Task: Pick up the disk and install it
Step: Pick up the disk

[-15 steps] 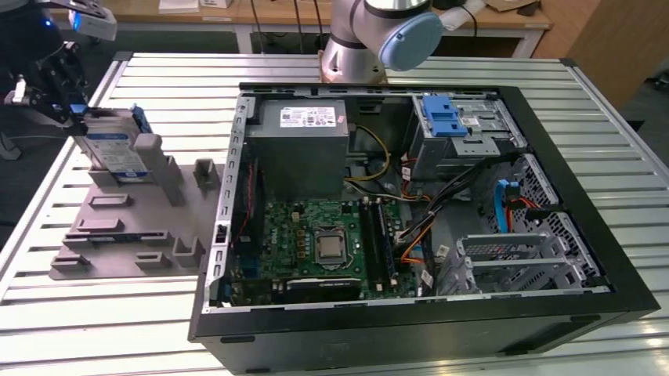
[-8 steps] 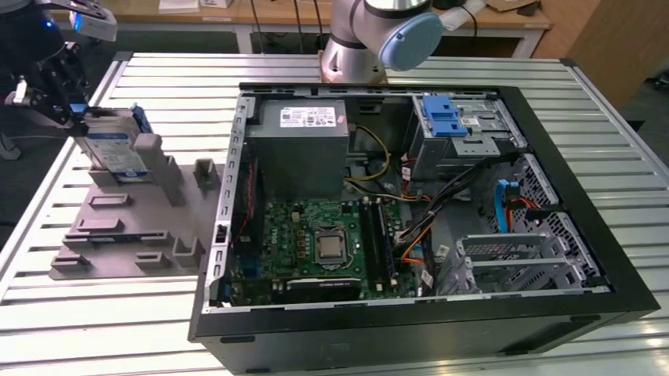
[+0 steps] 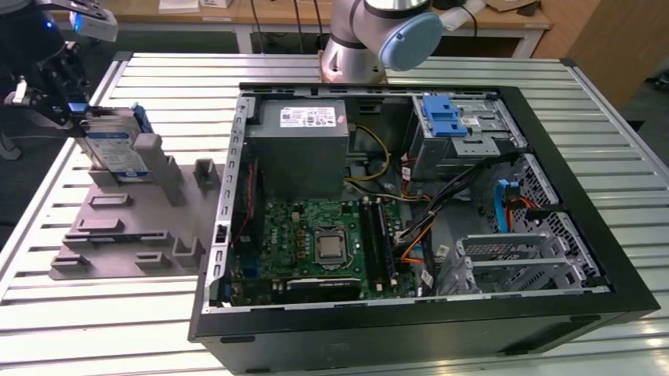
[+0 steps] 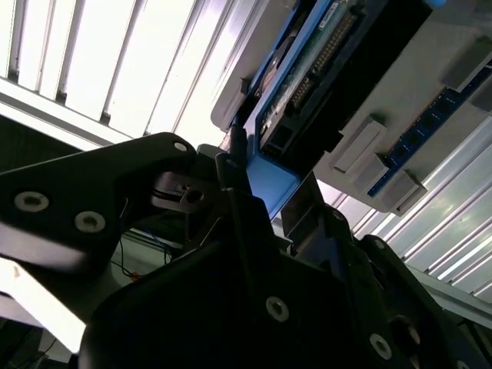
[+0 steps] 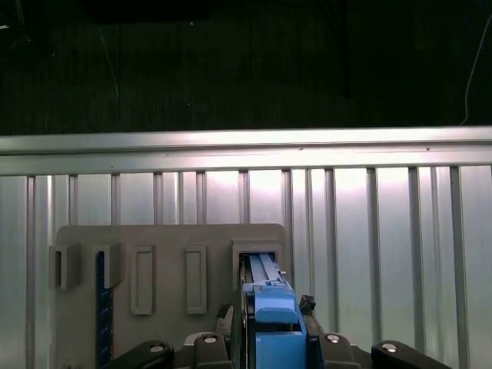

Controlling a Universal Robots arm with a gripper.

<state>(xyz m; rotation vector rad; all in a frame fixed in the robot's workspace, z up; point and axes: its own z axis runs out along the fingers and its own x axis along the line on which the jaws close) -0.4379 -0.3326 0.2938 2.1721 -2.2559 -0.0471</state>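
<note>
The disk point(image 3: 113, 147), a silver drive with a white-and-blue label in a blue carrier, stands on edge in a slot of the grey holder plate point(image 3: 136, 235) at the exterior view's left. My gripper point(image 3: 80, 117) is at the disk's upper edge. In the first wrist view the carrier's blue edge point(image 5: 270, 323) sits between the dark fingers point(image 5: 231, 317), and the gripper point(image 5: 269, 327) is shut on it above the slot point(image 5: 257, 257). The second wrist view has the blue edge point(image 4: 270, 184) pinched in the gripper point(image 4: 265, 181), with the disk's underside point(image 4: 307, 69) beyond.
An open computer case point(image 3: 585, 196) lies on the slatted metal table point(image 3: 63, 329), with a drive cage and blue latch point(image 3: 452, 119), a grey power supply box point(image 3: 303, 125) and the motherboard point(image 3: 313, 243). The arm's base point(image 3: 356, 47) stands behind it. The holder plate has several other slots point(image 5: 142, 277).
</note>
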